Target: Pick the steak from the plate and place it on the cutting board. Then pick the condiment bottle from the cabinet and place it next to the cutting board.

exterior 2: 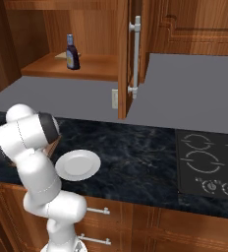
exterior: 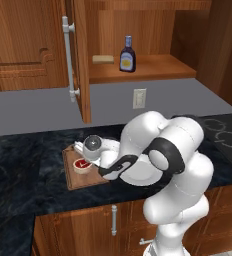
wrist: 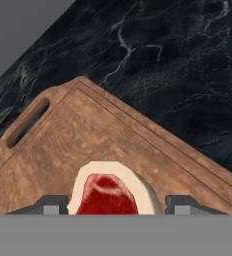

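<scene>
Steak (wrist: 108,194) sits at the bottom centre of the hand view, red with its pale fat rim, lying on the cutting board (wrist: 88,135). Two dark fingertips (wrist: 50,205) stand either side of it with a small gap showing on each side, so the hand (wrist: 115,206) reads as spread and straddling the meat, not pinching it; I judge the steak has been let go onto the wood. The board's handle cut-out lies toward the upper left of that view, and dark marbled bench (wrist: 178,65) fills the upper right.

From the left base view the steak (exterior: 81,165) is on the board (exterior: 83,176) at middle left, with the hand (exterior: 88,156) low over it, a posture that suits a gentle set-down. The white plate (exterior 2: 78,165), in the lower left of the right base view, lies bare on the bench (exterior 2: 135,147) just beside the arm, which fits the first half of the task being done.

The condiment bottle (exterior: 127,54) stands upright on the shelf of the open cabinet (exterior: 138,70) near the top centre, beside a flat tan block (exterior: 103,59). Its door is swung out with the grey bar handle (exterior: 67,57) facing forward, leaving the shelf reachable for the second pick.
</scene>
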